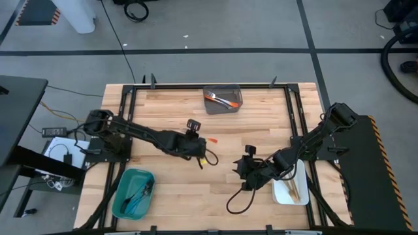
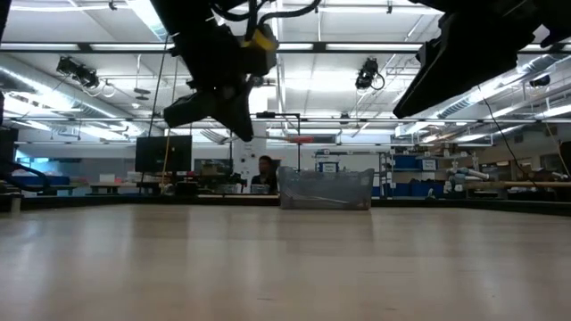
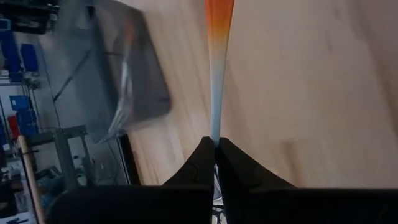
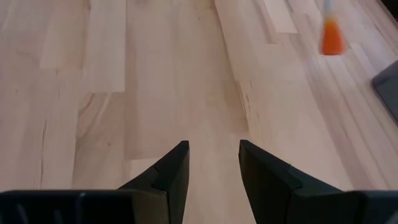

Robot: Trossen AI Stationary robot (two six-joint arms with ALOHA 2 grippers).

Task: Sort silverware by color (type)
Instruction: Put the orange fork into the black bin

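Observation:
My left gripper (image 1: 206,146) (image 3: 216,146) hangs over the table's middle, shut on an orange-handled utensil (image 3: 216,81). The utensil's orange tip (image 1: 213,140) points right, not toward the grey bin (image 1: 223,99) (image 3: 124,68), which holds other orange-handled pieces (image 1: 221,100). My right gripper (image 1: 236,168) (image 4: 213,155) is open above bare wood to the right of the middle. The held utensil's orange end (image 4: 331,34) shows far off in its wrist view. Blue pieces lie in the teal bin (image 1: 134,192), and gold ones in the white bin (image 1: 292,187). My left gripper pinches the utensil's silver end (image 3: 215,134) between its two fingertips. The slim piece runs straight out past the fingers, along them, with its orange handle (image 3: 219,18) farthest away. It is lifted clear of the table; the low view shows this gripper (image 2: 227,107) well above the wood.
The grey bin stands at the table's far edge, the teal bin at the near left corner and the white bin at the near right. A black frame (image 1: 130,98) runs round the tabletop. A person (image 2: 265,171) sits in the room beyond.

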